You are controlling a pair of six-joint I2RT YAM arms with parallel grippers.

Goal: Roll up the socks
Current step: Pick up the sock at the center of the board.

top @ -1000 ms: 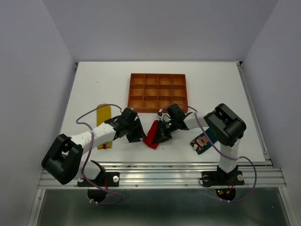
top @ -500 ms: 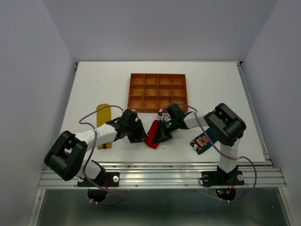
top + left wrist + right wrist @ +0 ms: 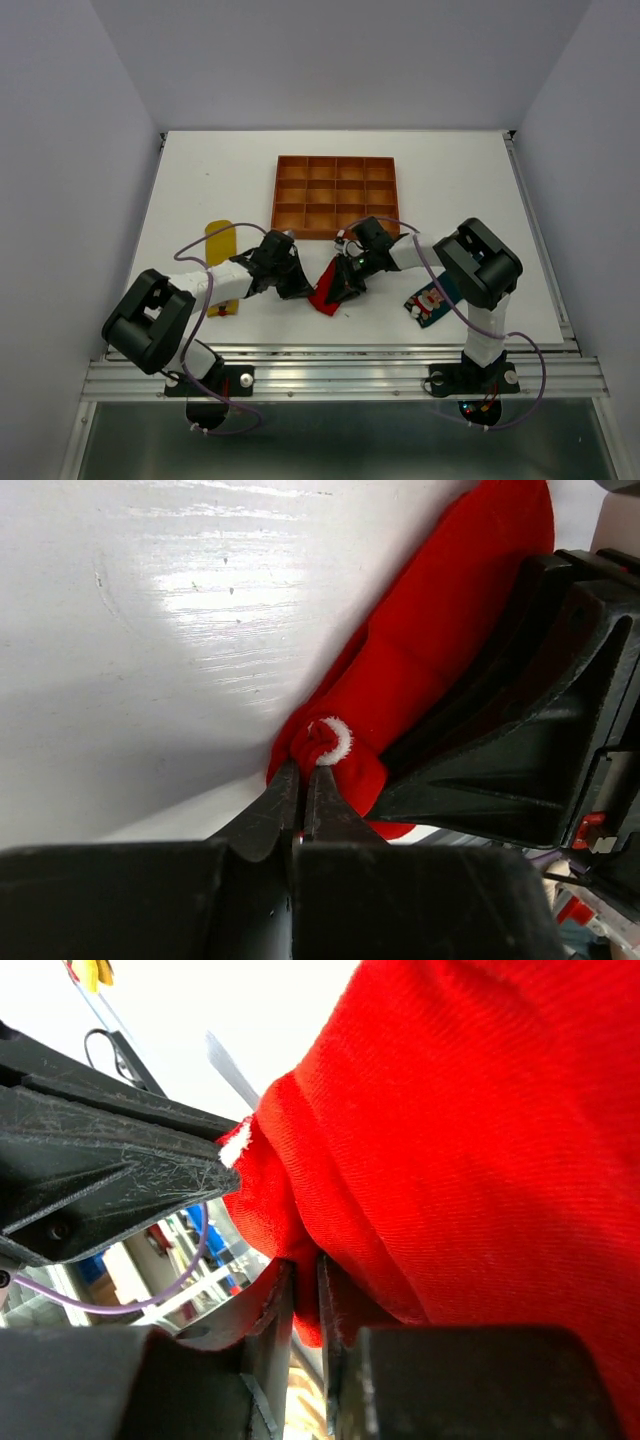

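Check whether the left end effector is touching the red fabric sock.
Touching. The left wrist view shows the left end effector closed, its tips pinching the bunched end of the red fabric sock.

One red sock (image 3: 323,291), one yellow sock (image 3: 220,242), one teal sock (image 3: 431,299), one tray (image 3: 336,158)

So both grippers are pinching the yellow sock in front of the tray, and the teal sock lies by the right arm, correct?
Not quite: the left gripper and right gripper pinch the red sock, as both wrist views show; the yellow sock lies apart at the left. The rest holds.
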